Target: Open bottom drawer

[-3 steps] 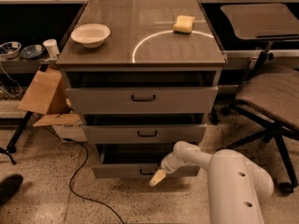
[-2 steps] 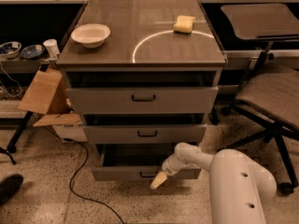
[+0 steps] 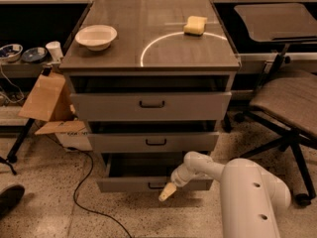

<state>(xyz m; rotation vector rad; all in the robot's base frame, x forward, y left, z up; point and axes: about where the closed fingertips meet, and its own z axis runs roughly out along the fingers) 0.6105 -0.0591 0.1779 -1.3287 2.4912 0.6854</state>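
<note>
The bottom drawer is the lowest of three grey drawers in the cabinet, with the shortest front. It stands pulled out, its dark inside showing above the front panel. Its small black bar handle is partly covered by my gripper. My gripper reaches in from the lower right on a white arm and sits at the handle, its pale tip just below and in front of the drawer front.
The middle drawer and top drawer also stand slightly out. A white bowl and a yellow sponge lie on the cabinet top. A chair stands right, a cardboard box and a cable left.
The bottom drawer has come out a little further, and my gripper has drawn back toward me with it.
</note>
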